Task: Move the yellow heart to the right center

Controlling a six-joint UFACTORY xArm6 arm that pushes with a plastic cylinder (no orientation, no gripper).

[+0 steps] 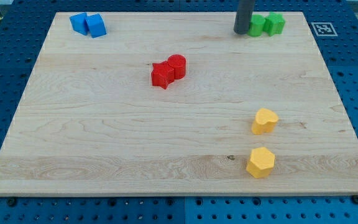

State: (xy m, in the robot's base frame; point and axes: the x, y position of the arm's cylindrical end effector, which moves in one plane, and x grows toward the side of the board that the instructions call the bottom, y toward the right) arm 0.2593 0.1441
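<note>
1. Yellow heart (265,121) lies on the wooden board (104,137) toward the view's right, somewhat below mid-height, resting flat and clear of every other block.
2. Yellow hexagon (260,162) sits just below the heart, near the board's bottom edge — the two are near each other but apart.
3. My tip (242,32) stands at the view's top, right of centre, touching or just beside the left of two green blocks (256,25) (275,23); the left one is a cylinder, the right one a star. The tip is well apart from the heart.
4. Gripper state: none fitted — the arm ends in a plain dark rod holding nothing.
5. Red cylinder (176,65) and a red star-like block (162,74) touch each other above the board's centre.
6. Two blue blocks (78,22) (96,25) sit touching at the top left corner.
</note>
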